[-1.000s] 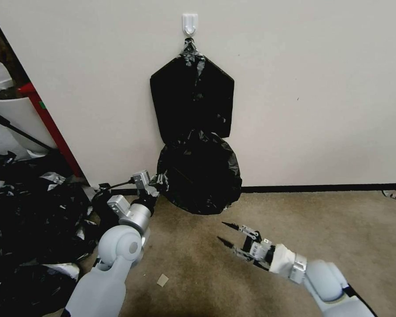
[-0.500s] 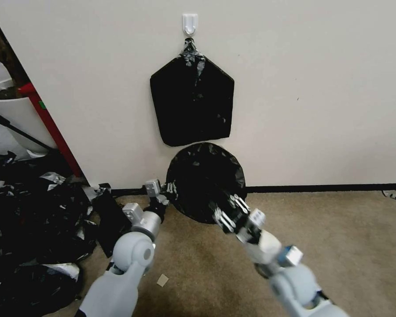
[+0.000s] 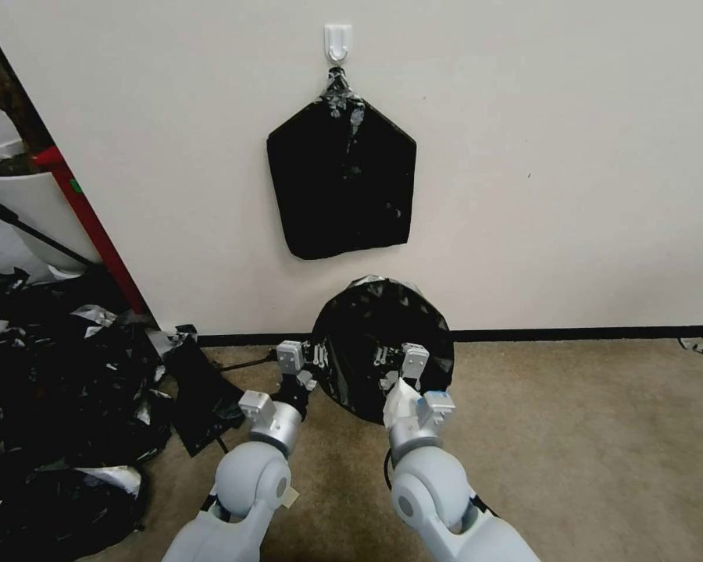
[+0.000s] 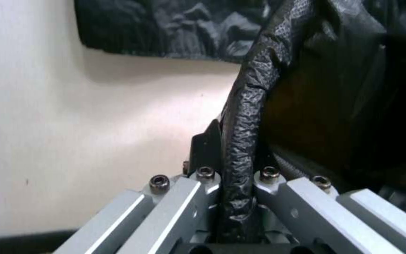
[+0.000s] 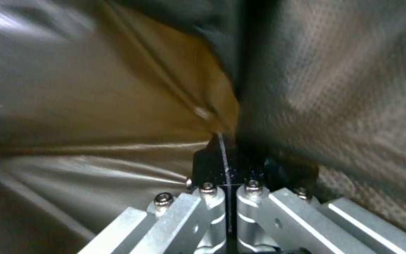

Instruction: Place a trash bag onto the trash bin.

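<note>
Trash bag [image 3: 383,343], glossy black and spread into a round open mouth, hangs low against the wall just above the carpet, directly below the pentagon-shaped pack of bags [image 3: 340,183] on its hook [image 3: 337,40]. Left hand [image 3: 314,357] is clamped on the bag's rim at nine o'clock. Right hand [image 3: 389,367] is closed inside the mouth, at about its middle.

Hidden and cut-off parts

The trash bag [image 3: 383,347] covered whatever it was stretched over. Right gripper [image 3: 394,367] fingertips were buried in its film; the right wrist view was blurred. The scrap heap [image 3: 47,406] ran off the head view's edge.
</note>
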Tool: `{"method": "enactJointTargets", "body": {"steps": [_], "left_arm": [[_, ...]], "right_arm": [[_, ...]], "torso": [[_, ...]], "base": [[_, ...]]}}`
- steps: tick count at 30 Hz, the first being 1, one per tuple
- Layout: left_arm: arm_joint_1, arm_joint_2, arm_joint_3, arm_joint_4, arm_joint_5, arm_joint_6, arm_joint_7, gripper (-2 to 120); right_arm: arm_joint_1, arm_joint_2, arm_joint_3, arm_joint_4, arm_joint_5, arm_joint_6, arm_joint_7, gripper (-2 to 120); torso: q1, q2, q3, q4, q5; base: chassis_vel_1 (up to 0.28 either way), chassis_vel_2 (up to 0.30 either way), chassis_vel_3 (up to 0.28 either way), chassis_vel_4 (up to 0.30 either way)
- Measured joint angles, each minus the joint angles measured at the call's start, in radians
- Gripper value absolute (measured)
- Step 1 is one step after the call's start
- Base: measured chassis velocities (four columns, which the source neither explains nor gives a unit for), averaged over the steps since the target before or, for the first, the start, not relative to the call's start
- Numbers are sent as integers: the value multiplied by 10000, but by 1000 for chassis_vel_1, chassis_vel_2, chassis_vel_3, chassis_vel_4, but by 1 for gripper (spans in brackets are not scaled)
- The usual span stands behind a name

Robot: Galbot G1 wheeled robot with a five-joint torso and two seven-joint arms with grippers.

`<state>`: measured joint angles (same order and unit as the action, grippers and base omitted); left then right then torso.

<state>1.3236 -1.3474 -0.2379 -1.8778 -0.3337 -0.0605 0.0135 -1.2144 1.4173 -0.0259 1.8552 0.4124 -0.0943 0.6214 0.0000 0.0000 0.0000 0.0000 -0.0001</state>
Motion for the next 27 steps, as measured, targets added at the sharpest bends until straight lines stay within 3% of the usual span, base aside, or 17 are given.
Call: {"method": "enactJointTargets", "body": {"steps": [10,19,27], "left_arm": [[181,-27,279,-69,841,-386,351,2],[230,59,421,15,1169,-773,719,2],[202,90,479,41,1249,-860,877,2]], "right_arm": [[497,238,171,-733,534,-1263,1249,0],[1076,-193,275,-1312,1058,-2684,1667,0],[1331,-490,446,-1736,31,-2828,1633,0]], "torso": [[0,0,0,0,1],[0,0,0,-1,2],[0,0,0,-1,1]], "base": [[0,0,0,0],[0,0,0,0],[0,0,0,0]]}}
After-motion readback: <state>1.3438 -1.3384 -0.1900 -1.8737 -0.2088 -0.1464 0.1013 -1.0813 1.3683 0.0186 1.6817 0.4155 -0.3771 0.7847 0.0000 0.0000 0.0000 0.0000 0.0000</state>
